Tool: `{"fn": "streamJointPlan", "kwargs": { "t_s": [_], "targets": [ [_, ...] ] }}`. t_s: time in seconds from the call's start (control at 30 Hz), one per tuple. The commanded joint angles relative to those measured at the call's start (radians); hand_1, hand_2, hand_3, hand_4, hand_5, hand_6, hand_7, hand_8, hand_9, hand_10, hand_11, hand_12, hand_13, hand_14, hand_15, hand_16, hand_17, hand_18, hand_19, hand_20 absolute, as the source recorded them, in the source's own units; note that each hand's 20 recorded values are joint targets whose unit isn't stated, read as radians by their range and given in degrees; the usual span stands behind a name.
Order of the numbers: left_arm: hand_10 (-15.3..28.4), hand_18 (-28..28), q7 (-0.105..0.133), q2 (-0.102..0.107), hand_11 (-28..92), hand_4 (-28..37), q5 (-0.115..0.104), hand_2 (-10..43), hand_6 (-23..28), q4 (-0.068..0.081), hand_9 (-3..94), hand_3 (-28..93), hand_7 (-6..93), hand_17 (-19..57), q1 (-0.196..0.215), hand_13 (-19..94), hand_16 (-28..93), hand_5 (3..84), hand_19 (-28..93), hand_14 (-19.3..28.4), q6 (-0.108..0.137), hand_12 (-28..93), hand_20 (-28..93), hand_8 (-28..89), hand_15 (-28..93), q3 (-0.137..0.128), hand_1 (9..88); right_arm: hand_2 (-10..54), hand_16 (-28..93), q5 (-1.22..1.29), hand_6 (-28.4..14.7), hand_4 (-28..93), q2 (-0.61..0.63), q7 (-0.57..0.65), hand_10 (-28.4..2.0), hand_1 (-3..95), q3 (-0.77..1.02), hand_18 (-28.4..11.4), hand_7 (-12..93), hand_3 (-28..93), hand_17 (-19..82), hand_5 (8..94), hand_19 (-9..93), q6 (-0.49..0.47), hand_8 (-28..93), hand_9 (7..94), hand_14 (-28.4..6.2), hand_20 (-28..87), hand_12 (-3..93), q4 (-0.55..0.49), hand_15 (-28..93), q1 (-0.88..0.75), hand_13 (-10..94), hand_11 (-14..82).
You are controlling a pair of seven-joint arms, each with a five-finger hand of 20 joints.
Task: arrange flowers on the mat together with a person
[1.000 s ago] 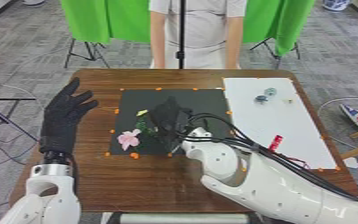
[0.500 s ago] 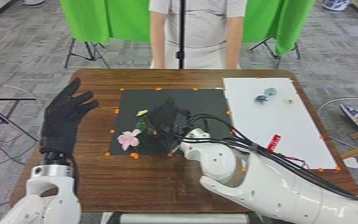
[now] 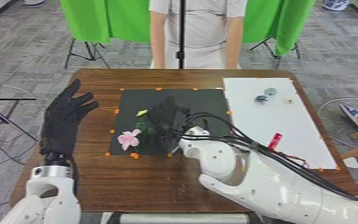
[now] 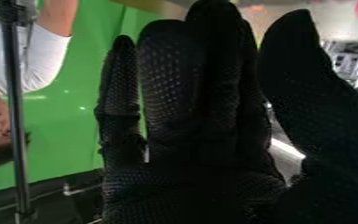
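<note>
Has a table (image 3: 140, 192) with a black mat (image 3: 198, 99) on it. Holds the right hand (image 3: 165, 117) over the mat and the left hand (image 3: 60, 122) beside it, with fingers extended on the left. Has a pink flower (image 3: 129, 138) and a smaller yellow flower (image 3: 142, 113) on the mat.

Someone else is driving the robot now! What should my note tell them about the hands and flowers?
Left hand: open, by the dark mat.
Right hand: partly closed, over the mat.
Done: pink flower and yellow flower lie on the mat.
Left: perhaps the blue flowers on the white sheet.
</note>
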Motion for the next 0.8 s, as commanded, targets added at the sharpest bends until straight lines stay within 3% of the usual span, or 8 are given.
{"fn": "streamJointPlan", "kwargs": {
  "t_s": [0.03, 0.2, 0.3, 0.37, 0.5, 0.57, 0.73, 0.8],
  "targets": [
    [18.3, 23.4, 0.024, 0.008, 25, -28.2, -0.019, 6.1, 5.3, 0.002, 38.5, 80, 9.9, -8.4, 0.022, 29, -9, 35.3, 47, 25.9, 0.023, 9, 16, -8, 51, 0.008, 23.3, -9.5, 21, 0.297, 2.8, -28, 0.006, 0.019, -7.6, 43.5, 0.220, -17.3, 20, 72, 30, 66.0, 72, -0.002, -13, 81.2, -5.6, 26, 28.9, -0.171, 60, -0.080, 78, 35.0],
    [18.2, 23.5, 0.023, 0.005, 25, -28.2, -0.017, 6.2, 5.3, 0.003, 38.5, 80, 9.9, -8.4, 0.023, 29, -9, 35.3, 47, 26.0, 0.025, 9, 16, -8, 51, 0.005, 22.3, -9.5, 19, 0.654, 1.7, -26, 0.014, -0.001, -10.6, 37.8, 0.490, -18.2, 18, 74, 26, 64.6, 71, 0.019, -13, 75.3, -8.4, 25, 20.0, -0.279, 58, -0.242, 72, 34.9],
    [18.1, 23.5, 0.016, 0.000, 25, -28.2, -0.013, 6.5, 5.3, 0.003, 38.4, 80, 9.9, -8.4, 0.027, 29, -9, 35.4, 47, 26.1, 0.022, 9, 16, -8, 51, 0.002, 21.9, -9.5, 18, 0.931, 1.6, -25, -0.019, -0.024, -11.7, 36.4, 0.690, -18.0, 18, 74, 23, 62.3, 69, -0.026, -13, 71.1, -9.8, 25, 18.5, -0.320, 58, -0.367, 67, 32.0],
    [18.1, 23.5, 0.019, 0.000, 25, -28.3, -0.017, 6.5, 5.2, 0.003, 38.4, 80, 9.9, -8.5, 0.028, 29, -9, 35.4, 47, 26.0, 0.022, 9, 16, -8, 51, 0.005, 21.7, -8.6, 17, 1.059, 1.7, -24, -0.020, -0.020, -12.3, 34.9, 0.781, -17.9, 18, 75, 22, 60.6, 69, 0.015, -13, 68.3, -10.5, 25, 17.6, -0.346, 58, -0.447, 64, 29.8],
    [18.1, 23.5, 0.032, 0.008, 25, -28.3, -0.019, 6.6, 5.2, 0.004, 38.5, 79, 9.7, -8.5, 0.031, 29, -9, 35.5, 47, 26.2, 0.028, 9, 16, -8, 51, 0.008, 21.4, -3.9, 13, 1.319, 1.6, -25, -0.013, -0.110, -13.1, 30.2, 0.938, -18.7, 18, 76, 16, 57.3, 59, 0.041, -13, 63.0, -12.2, 22, 16.1, -0.343, 53, -0.590, 57, 25.7],
    [17.9, 23.5, 0.052, 0.015, 25, -28.3, -0.029, 6.6, 5.0, 0.006, 38.5, 79, 9.3, -8.5, 0.031, 29, -9, 35.6, 47, 26.1, 0.035, 9, 16, -8, 51, 0.016, 21.0, 0.0, 11, 1.506, 1.5, -26, 0.014, -0.135, -13.6, 27.6, 1.012, -19.6, 18, 76, 13, 54.4, 50, 0.042, -13, 59.1, -14.2, 19, 14.8, -0.318, 46, -0.657, 53, 20.9],
    [17.6, 23.6, 0.054, 0.014, 24, -28.3, -0.020, 6.6, 4.7, 0.018, 38.4, 79, 8.8, -8.5, 0.026, 28, -9, 35.6, 47, 25.6, 0.045, 9, 16, -8, 50, 0.020, 20.9, 2.2, 10, 1.667, 1.8, -27, -0.017, -0.160, -13.4, 24.6, 1.121, -20.8, 18, 77, 7, 49.8, 45, 0.013, -13, 52.4, -15.8, 17, 13.9, -0.310, 39, -0.763, 46, 15.5],
    [17.4, 23.6, 0.063, 0.013, 23, -28.3, -0.041, 6.6, 4.5, 0.023, 38.4, 80, 8.7, -8.4, 0.023, 29, -9, 35.6, 47, 25.3, 0.056, 9, 16, -8, 49, 0.027, 20.9, 2.9, 11, 1.674, 1.8, -27, -0.046, -0.179, -13.5, 23.6, 1.144, -21.5, 17, 77, 6, 47.4, 44, 0.027, -13, 49.9, -16.4, 17, 13.9, -0.316, 35, -0.793, 43, 13.7]
  ]
}}
